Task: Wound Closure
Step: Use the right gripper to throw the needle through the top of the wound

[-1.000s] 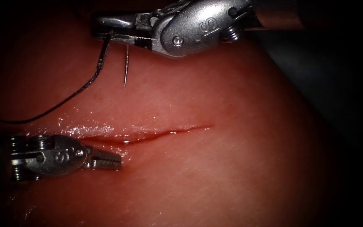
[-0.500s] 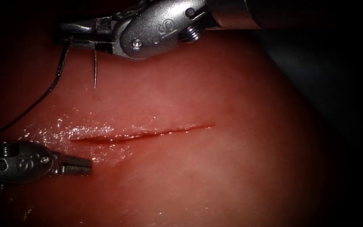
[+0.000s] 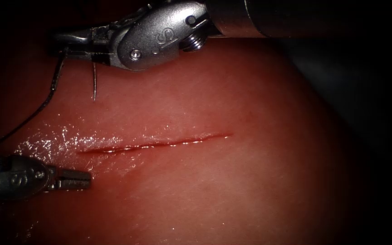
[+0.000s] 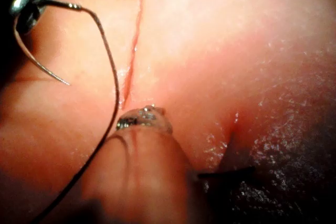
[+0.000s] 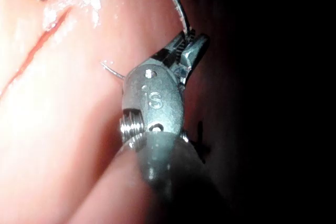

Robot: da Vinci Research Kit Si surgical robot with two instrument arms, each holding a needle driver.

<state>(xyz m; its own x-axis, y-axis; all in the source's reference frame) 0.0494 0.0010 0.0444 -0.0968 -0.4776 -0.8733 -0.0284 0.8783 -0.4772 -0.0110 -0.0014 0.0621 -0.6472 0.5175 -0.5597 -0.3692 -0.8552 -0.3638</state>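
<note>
Endoscope view: the tissue (image 3: 232, 181) presents a broad bare surface; from the cut (image 3: 155, 144) toward 3 and 6 o'clock nothing stands on it. The cut runs as a thin, nearly level line, its long axis from 9 to 3 o'clock, rising slightly at the 3 o'clock end. Red fluid (image 3: 114, 149) lies along its 9 o'clock half, and wet glints spread on the tissue beyond that end.

The right tool (image 3: 62, 43) enters from 1 o'clock and sits at 11 o'clock of the cut, well apart from it. Its jaws are clamped together on the needle (image 3: 94, 81). The grip is near the thread end of the curve. The needle hangs free above the tissue, not in it, its point directed toward 6 o'clock, to the picture's right of the cut's 9 o'clock end. In the left wrist view the needle (image 4: 37, 61) shows its curve with the tip clear of the surface.

The thread (image 3: 46, 100) leaves the jaws and sweeps toward 8 o'clock, reaching the frame edge above the left tool.

The left tool (image 3: 80, 178) lies at 8 o'clock of the cut, just below its 9 o'clock end, pointing toward 3 o'clock. Its jaws are closed together and hold nothing.
</note>
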